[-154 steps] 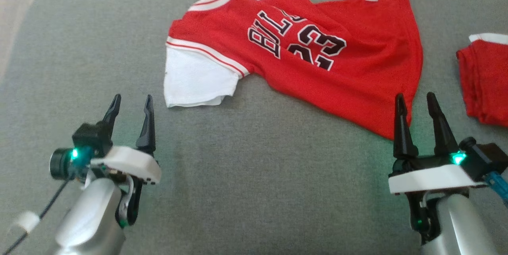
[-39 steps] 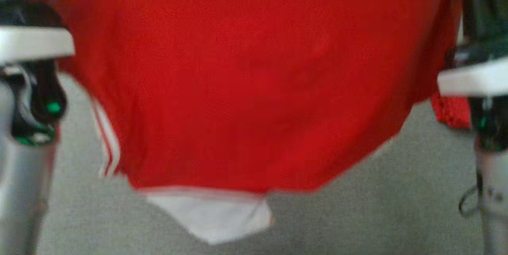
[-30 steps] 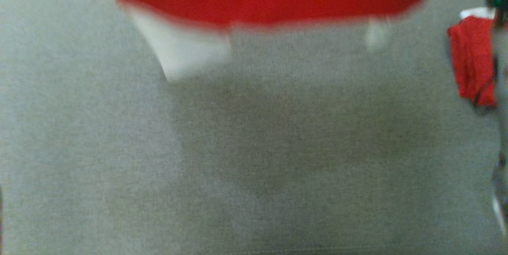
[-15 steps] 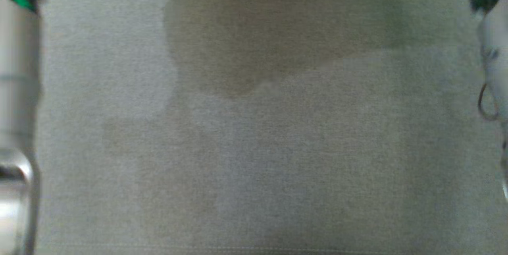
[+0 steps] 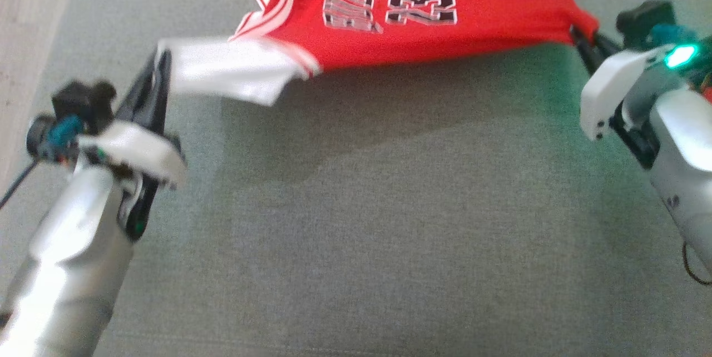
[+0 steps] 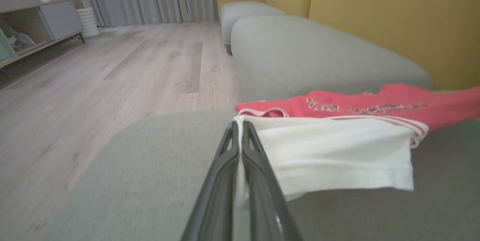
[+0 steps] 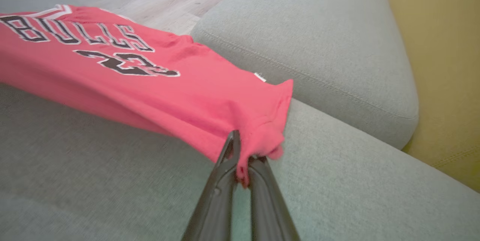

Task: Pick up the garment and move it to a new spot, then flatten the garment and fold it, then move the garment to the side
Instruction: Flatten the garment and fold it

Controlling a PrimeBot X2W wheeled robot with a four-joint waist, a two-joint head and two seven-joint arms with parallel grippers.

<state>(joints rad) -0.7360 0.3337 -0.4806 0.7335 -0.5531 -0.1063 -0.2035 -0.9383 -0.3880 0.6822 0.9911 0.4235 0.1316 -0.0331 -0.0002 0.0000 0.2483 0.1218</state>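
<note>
Evidently stretched for flattening, the red shirt with white sleeves (image 5: 423,34) spans from the left gripper (image 5: 160,65), clamped on its sleeve, to the right gripper (image 5: 581,40), clamped on its hem. A grey fabric cushion (image 5: 361,223) lies below them.

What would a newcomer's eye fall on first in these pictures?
The red Bulls 23 jersey, stretched across the top of the head view over the grey sofa cushion. The left gripper pinches its white sleeve at the left; the right gripper pinches a red hem corner at the right.
</note>
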